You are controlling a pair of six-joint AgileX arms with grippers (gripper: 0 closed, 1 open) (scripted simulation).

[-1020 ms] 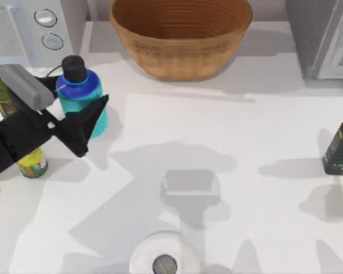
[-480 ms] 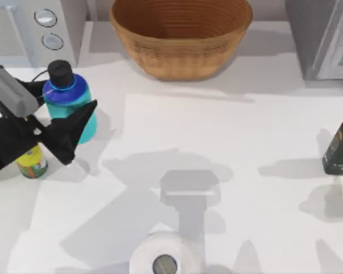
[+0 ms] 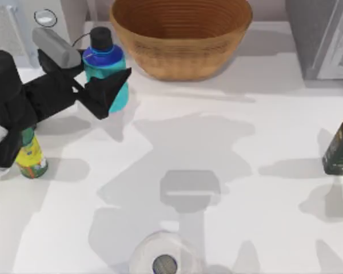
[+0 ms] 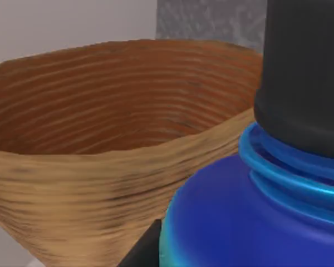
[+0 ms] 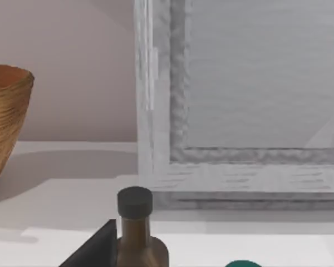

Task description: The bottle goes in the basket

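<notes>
the left end effector is clenched around the turquoise cylindrical black-capped bottle, holding it upright above the counter, just beside the round tan wicker basket, ready for dropping in.

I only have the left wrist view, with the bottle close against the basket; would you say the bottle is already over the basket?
Observer: Not yet. From above, the bottle, gripped in the left hand, sits just left of the basket, not above its opening.
Operator: Thank you. What else stands on that side?
Observer: A yellow canister stands on the table's left, partly under the left arm.
Operator: And on the right?
Observer: A dark oil bottle stands at the table's right edge.
</notes>
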